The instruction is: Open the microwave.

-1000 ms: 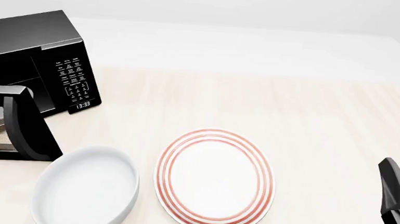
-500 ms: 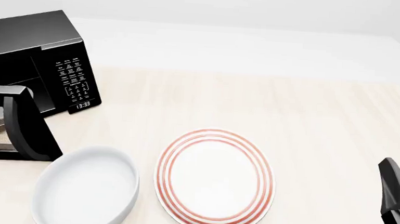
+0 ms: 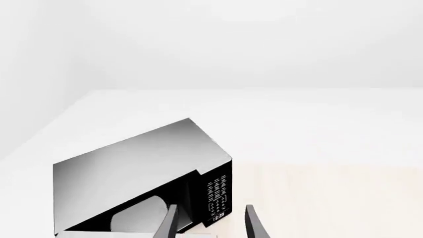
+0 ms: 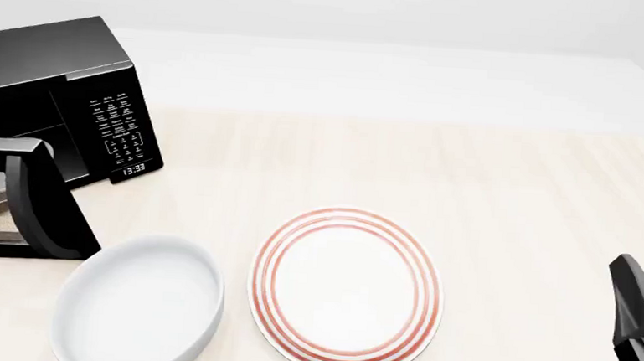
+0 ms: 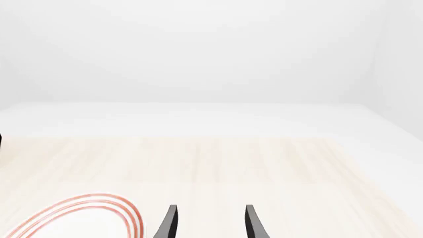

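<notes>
Microwave (image 4: 64,102) at far-left of tabletop (image 4: 412,169): black box, white-labelled keypad, clock display low on panel. Door swung open toward us; pale turntable (image 3: 135,220) visible inside. Front faces near-right, long axis across tabletop. We see left gripper (image 3: 210,223) jaws spread, empty; right gripper (image 5: 210,223) jaws likewise spread, near red-ringed plate (image 4: 347,289). White bowl (image 4: 139,302) beside plate.

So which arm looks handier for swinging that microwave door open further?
Probably the left: its gripper looks straight at the microwave. The right gripper sits far across the table, by the plate.
</notes>
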`<act>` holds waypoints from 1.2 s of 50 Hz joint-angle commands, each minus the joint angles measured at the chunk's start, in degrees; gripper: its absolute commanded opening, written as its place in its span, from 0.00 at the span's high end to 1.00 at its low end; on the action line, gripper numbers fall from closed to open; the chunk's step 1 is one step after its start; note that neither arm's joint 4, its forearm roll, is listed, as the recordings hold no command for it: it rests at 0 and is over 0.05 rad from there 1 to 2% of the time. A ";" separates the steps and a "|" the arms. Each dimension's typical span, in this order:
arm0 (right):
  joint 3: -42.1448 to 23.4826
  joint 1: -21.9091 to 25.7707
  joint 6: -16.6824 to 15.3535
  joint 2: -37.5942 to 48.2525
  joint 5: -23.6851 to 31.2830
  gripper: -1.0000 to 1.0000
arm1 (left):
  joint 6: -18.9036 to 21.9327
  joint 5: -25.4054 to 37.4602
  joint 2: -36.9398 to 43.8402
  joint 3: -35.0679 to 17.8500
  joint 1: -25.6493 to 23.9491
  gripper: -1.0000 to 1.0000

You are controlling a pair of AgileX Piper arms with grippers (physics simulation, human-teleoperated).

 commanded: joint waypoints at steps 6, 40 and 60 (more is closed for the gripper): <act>0.13 0.07 0.00 -0.22 0.10 0.00 | -1.94 6.09 6.04 -5.91 -0.60 0.00; 0.00 0.08 0.00 0.20 -0.20 0.00 | -0.29 13.50 18.81 -12.98 -0.57 0.00; 0.00 0.08 -0.01 0.09 -0.10 0.00 | -0.29 17.51 27.46 -17.57 0.63 0.00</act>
